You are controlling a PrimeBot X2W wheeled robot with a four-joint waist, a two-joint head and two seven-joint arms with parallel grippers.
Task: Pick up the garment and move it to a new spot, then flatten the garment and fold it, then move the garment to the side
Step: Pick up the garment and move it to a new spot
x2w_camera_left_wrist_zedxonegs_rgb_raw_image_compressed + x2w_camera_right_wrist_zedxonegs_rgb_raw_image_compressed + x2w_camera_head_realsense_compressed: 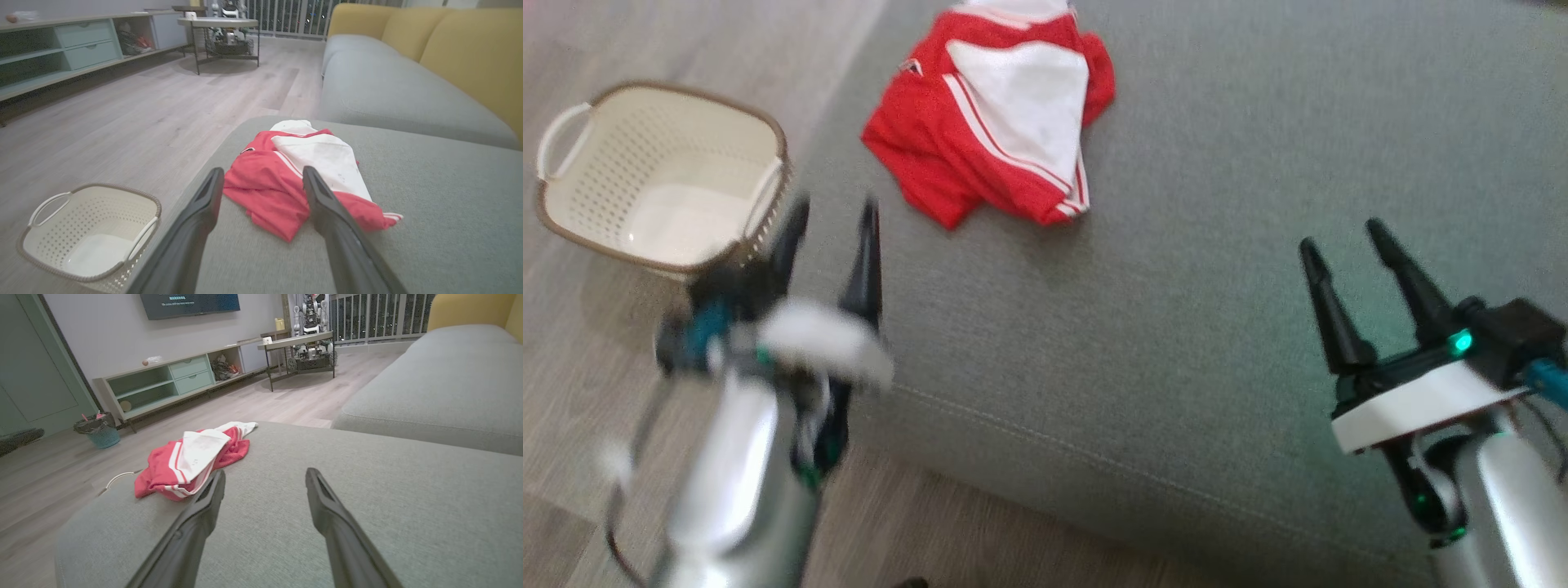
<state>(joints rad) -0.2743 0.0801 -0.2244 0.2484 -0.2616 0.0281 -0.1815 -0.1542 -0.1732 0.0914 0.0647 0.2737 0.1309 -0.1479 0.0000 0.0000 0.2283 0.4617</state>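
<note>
Garment (996,122), red and white, lies crumpled just beyond the left end effector (835,208), which hovers released at the edge of the grey sofa cushion (1217,245); the right end effector (1342,235), also released, hovers well apart. A cream basket (621,163) stands on the wooden floor (572,384) beside the cushion.

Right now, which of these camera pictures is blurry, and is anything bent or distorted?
Head view: motion blur smears the left gripper; the right gripper and red-and-white garment are only slightly soft. Left wrist view: fairly sharp, wide-angle stretch near the edges. Right wrist view: clear, same wide-angle bowing.
</note>
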